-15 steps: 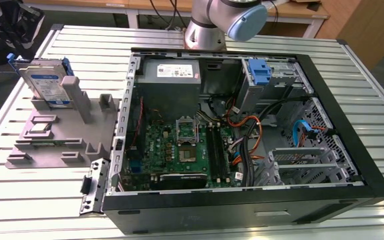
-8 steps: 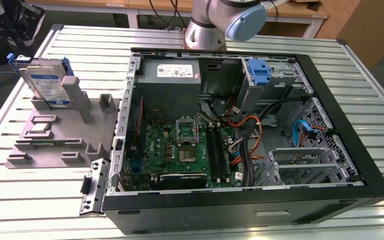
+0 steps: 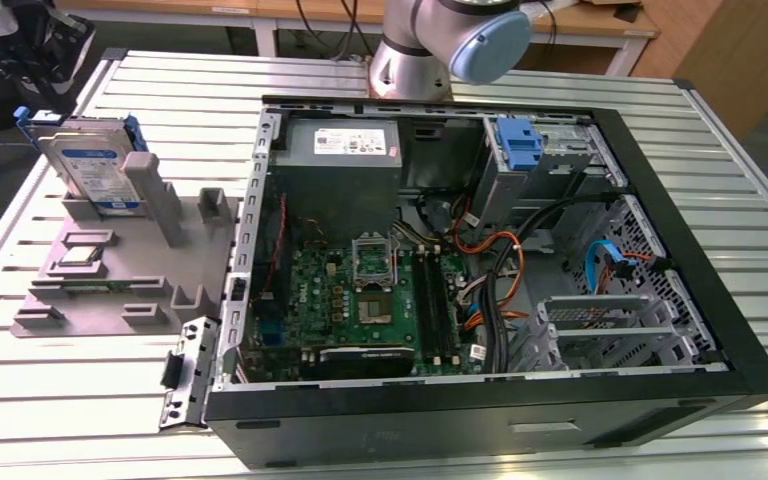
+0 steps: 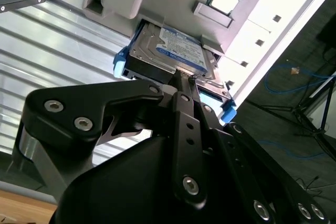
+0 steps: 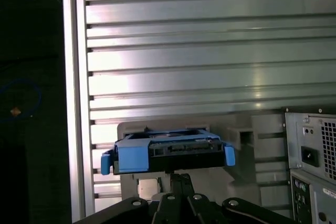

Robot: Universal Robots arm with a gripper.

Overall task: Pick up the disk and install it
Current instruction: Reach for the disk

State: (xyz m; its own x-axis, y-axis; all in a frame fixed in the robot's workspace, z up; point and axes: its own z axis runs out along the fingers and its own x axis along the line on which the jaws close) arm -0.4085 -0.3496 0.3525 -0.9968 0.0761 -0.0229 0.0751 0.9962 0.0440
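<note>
Pickup stage, I judged: the silver-grey, blue-framed hard disk stood upright in a grey moulded holder. Close by that holder hung the black gripper, pinched together and empty; grasping called for opening it.

A computer case is laid open on the table, with a fixture set just beside it, toward the exterior view's left. The disk is stood upright in the fixture's far slot, and 1 chip is seated nearer the camera on the fixture. Inside the case, a power supply is placed at the far wall, a motherboard on the floor before it, and a bracket in the far bay toward the exterior view's right. The gripper is found at the disk's edge.
</note>
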